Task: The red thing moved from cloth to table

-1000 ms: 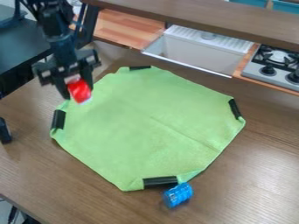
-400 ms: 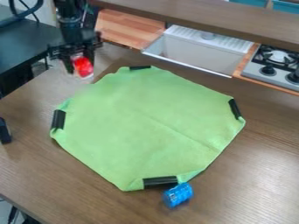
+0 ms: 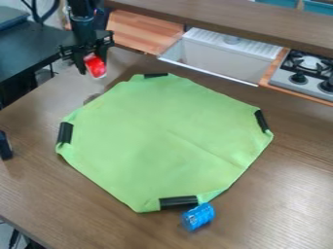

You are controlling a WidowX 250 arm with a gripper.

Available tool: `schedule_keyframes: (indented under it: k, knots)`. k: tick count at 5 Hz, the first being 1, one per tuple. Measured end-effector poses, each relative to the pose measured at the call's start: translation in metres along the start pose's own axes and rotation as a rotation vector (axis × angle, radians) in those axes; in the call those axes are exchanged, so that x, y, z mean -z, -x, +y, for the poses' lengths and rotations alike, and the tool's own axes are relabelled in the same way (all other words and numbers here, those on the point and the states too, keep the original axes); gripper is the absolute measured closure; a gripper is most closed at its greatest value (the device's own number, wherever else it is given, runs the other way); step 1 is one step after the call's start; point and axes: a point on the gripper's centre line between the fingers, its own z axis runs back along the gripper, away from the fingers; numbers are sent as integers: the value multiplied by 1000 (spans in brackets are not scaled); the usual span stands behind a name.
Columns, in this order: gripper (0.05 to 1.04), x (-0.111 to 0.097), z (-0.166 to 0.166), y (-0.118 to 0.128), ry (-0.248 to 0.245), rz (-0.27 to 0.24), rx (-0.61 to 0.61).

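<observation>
My arm (image 3: pixel 82 24) comes in from the top edge, toward the left side, and my gripper (image 3: pixel 92 67) hangs down at its end. I am holding the red thing (image 3: pixel 96 68) between my two fingers, so they are closed around it. It is tilted a little, and a pale part shows at its lower end. In the view it appears outside the cloth (image 3: pixel 156 131), past its upper left side, against the brown of the table (image 3: pixel 273 194). How high I hold it, I cannot tell exactly.

The cloth is light green and lies spread on the table, with a thin crease in it. Four black strips are at its borders: one at the top (image 3: pixel 155 75), one at the left (image 3: pixel 65 132), one at the right (image 3: pixel 261 120) and one at the bottom (image 3: pixel 178 201). Just beside the bottom corner is a blue can (image 3: pixel 197 216) (it lies on its side, I believe).

Behind the table I see a wooden board (image 3: pixel 143 31), then a white sink (image 3: pixel 214 57), and at the right a stove (image 3: pixel 302 75) with dark knobs.
</observation>
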Motion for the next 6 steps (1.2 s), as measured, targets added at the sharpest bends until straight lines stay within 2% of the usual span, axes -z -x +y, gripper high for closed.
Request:
schedule_keyframes:
  k: [2, 3, 4, 5, 6]
  knots:
    - [516, 21, -2, -12, -44, -17, -36]
    - [442, 20, -2, -14, -44, -32, -39]
    - [161, 21, -4, -13, -37, -32, -43]
    - [81, 25, -4, -8, -23, -6, -57]
    - [83, 9, -10, -9, 19, 1, -74]
